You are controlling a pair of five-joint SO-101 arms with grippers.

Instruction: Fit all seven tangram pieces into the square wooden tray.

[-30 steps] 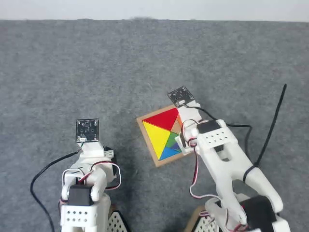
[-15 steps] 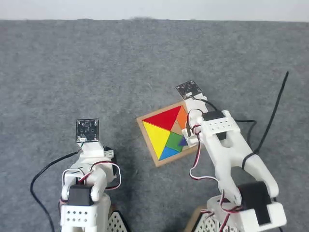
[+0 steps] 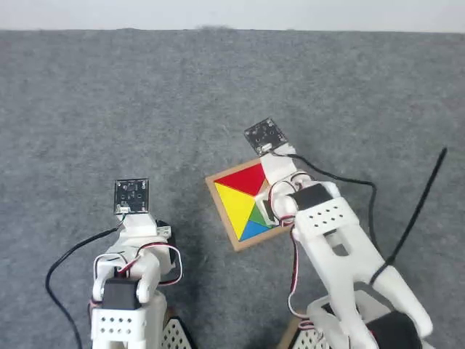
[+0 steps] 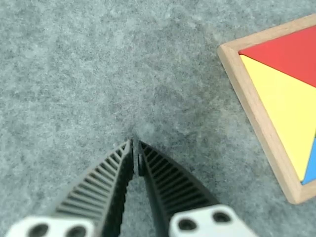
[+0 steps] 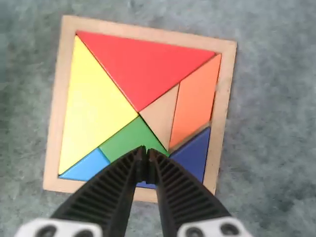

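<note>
The square wooden tray [image 5: 225, 113] holds the tangram pieces packed flat: a red triangle [image 5: 148, 69], a yellow triangle [image 5: 94, 113], a green piece [image 5: 131, 138], a light blue triangle [image 5: 86, 165], a dark blue triangle [image 5: 192, 150], an orange piece [image 5: 195, 106] and a tan triangle [image 5: 160, 118]. My right gripper [image 5: 144, 149] hangs shut and holds nothing, its tips over the seam between the green and dark blue pieces. In the high view the right arm [image 3: 320, 211] covers the tray's [image 3: 221, 213] right part. My left gripper [image 4: 134, 144] is shut over bare carpet, left of the tray's corner [image 4: 228, 49].
Grey carpet [image 3: 145, 94] covers the whole table. The left arm [image 3: 134, 254] sits at the near left, well apart from the tray. A black cable [image 3: 418, 196] runs along the right arm's outer side. A pale wall strip lines the far edge.
The right arm swung right toward the tray's edge, then back left over the tray, hiding the orange piece from the high view. The left arm has kept still.
</note>
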